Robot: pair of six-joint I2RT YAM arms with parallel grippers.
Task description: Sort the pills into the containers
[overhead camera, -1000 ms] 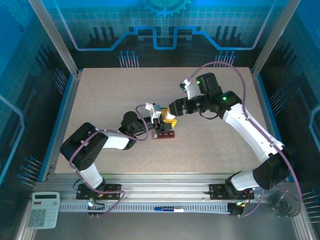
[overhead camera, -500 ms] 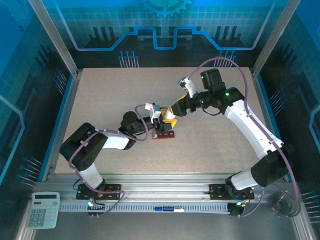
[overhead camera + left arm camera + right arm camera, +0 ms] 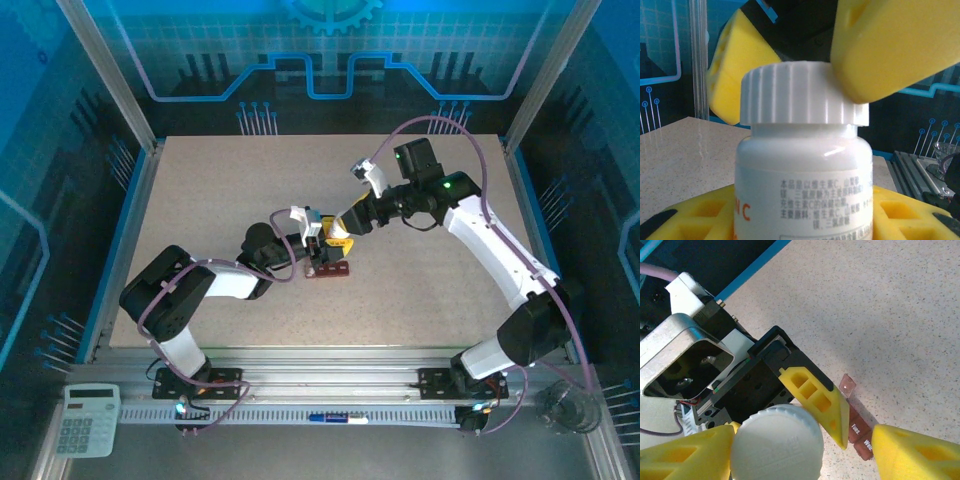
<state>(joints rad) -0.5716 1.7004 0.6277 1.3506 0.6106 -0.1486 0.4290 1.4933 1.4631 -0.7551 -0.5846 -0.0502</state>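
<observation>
Containers (image 3: 859,430), a reddish-brown strip of lidded day compartments, lie flat on the surface (image 3: 420,290) just beside the bottle (image 3: 802,190). They sit on the bottle's side toward the arm bases, long axis running left to right in the top view. A translucent lid at one end stands raised; labels read "Tues." and "Wed." The left end effector (image 3: 802,220), clamped on the bottle's body and holding it upright, is the nearer to the strip. The right end effector (image 3: 802,452) sits above the bottle. Its fingers are parted either side of the white ribbed cap (image 3: 775,447), one close against it, the other apart. Uncapping looks to be the step in hand.
</observation>
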